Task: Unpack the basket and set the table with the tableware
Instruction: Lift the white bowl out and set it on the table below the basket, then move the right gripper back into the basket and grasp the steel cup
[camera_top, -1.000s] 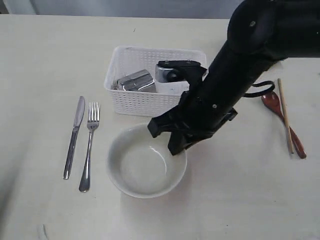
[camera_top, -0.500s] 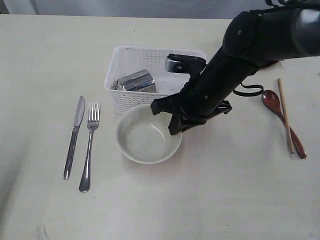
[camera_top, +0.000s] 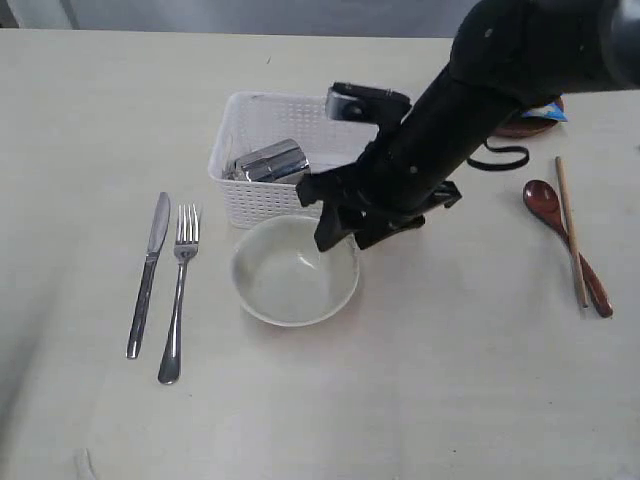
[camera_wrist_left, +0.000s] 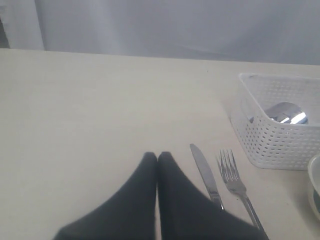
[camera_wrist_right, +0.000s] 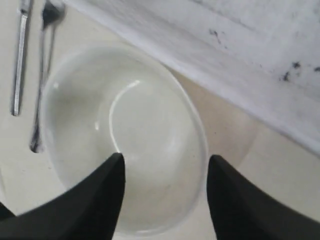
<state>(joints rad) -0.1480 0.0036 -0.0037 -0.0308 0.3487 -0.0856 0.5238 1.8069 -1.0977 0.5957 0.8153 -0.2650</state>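
A: What is the right wrist view giving that the exterior view is not?
B: It is showing the right jaws standing spread, gripping nothing. The bowl (camera_wrist_right: 125, 145) is sitting below them with its rim running between the tips, one tip over the hollow and the other outside. In the exterior view the right arm (camera_top: 450, 130) is covering that spot.
A: Where is the bowl sitting?
B: It is sitting upright on the surface (camera_top: 450, 400), right against the near wall of the basket (camera_top: 262, 205); I cannot tell whether they are touching. The mug (camera_top: 268, 160) is lying on its side inside the basket.
A: And the left side?
B: Only the left wrist view is showing the left jaws. They are pressing together, empty, and hanging over the surface near the knife (camera_wrist_left: 205, 172) and fork (camera_wrist_left: 235, 182).
A: What else is lying around?
B: Knife and fork are lying side by side left of the bowl. The spoon (camera_top: 545, 203) and chopsticks (camera_top: 571, 230) are lying together well off to the right. The arm is hiding the basket's right end, and something brown and blue (camera_top: 545, 115) is peeking out behind it.
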